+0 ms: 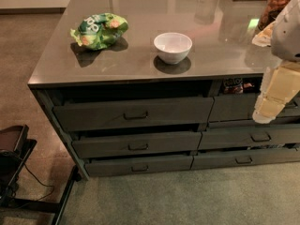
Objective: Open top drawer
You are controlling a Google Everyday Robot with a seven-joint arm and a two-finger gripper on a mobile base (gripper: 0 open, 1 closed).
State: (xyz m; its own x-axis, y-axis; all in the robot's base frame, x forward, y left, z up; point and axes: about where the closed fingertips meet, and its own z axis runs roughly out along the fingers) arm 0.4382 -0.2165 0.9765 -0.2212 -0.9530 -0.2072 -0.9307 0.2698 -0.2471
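The top drawer [133,112] is the wide dark grey front just under the countertop in the left column, with a small bar pull [136,116] at its centre. A dark gap shows above its front panel. My gripper [265,114] hangs at the right edge of the view, pale yellow below a white arm [288,27]. It is in front of the right column of drawers [234,108], well to the right of the pull and touching nothing that I can see.
Two shallower drawers [137,145] lie below the top one. On the countertop [56,64] sit a green snack bag [98,30], a white bowl [173,46] and a jar [276,1]. A black stand [14,158] is on the floor at lower left.
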